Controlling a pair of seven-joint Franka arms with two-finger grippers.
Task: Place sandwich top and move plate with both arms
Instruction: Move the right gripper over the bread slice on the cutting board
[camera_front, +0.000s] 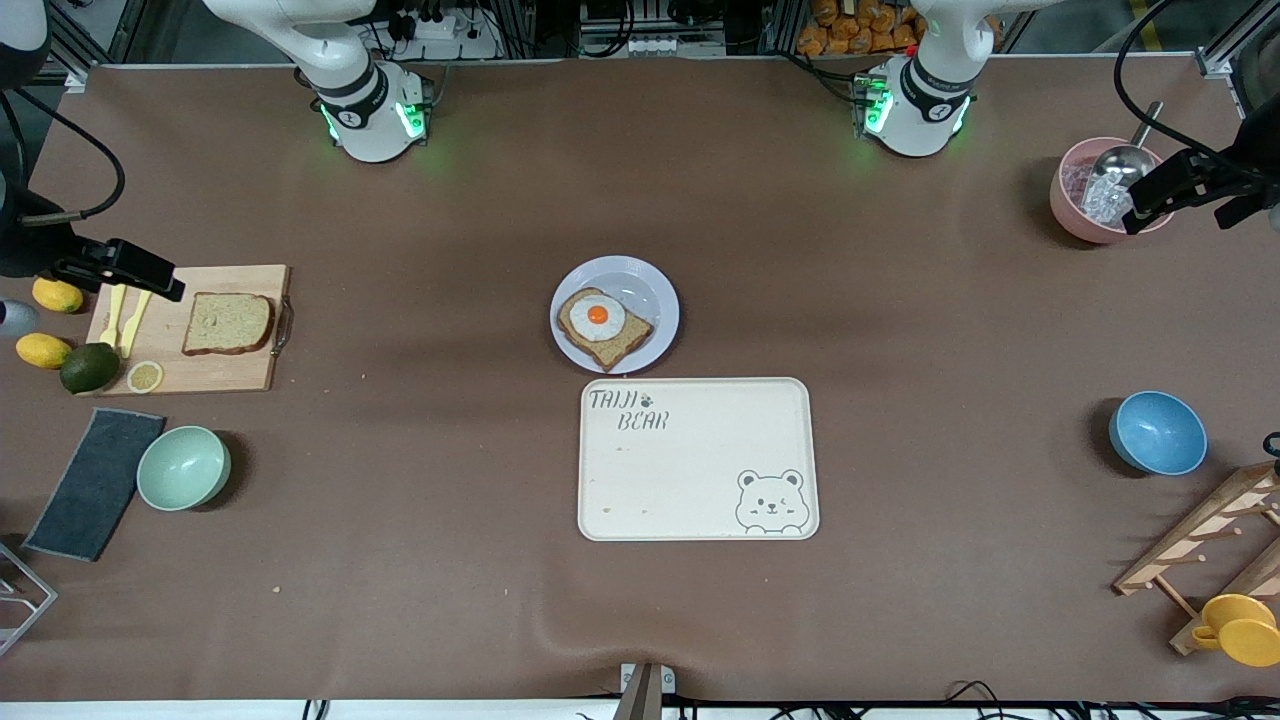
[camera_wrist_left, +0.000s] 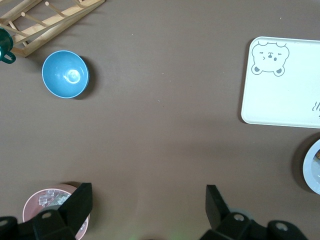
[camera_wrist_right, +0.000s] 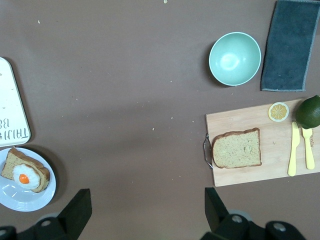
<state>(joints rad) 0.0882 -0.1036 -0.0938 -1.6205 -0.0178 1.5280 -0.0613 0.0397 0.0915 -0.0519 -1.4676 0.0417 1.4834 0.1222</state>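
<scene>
The sandwich top (camera_front: 228, 323), a plain brown bread slice, lies on a wooden cutting board (camera_front: 200, 375) toward the right arm's end of the table; it also shows in the right wrist view (camera_wrist_right: 237, 148). The white plate (camera_front: 655, 290) at mid-table holds a bread slice with a fried egg (camera_front: 603, 325). My right gripper (camera_front: 150, 277) hangs open and empty over the cutting board's end, its jaws wide apart in the right wrist view (camera_wrist_right: 148, 215). My left gripper (camera_front: 1160, 195) hangs open and empty over a pink bowl (camera_front: 1075, 195); its own view (camera_wrist_left: 148, 210) shows bare table between its jaws.
The cream bear tray (camera_front: 697, 460) lies just nearer the camera than the plate. The cutting board also carries a yellow knife and fork (camera_front: 125, 315) and a lemon slice (camera_front: 145, 376). A green bowl (camera_front: 183, 467), dark cloth (camera_front: 95, 482), blue bowl (camera_front: 1157, 432) and wooden rack (camera_front: 1200, 540) stand about.
</scene>
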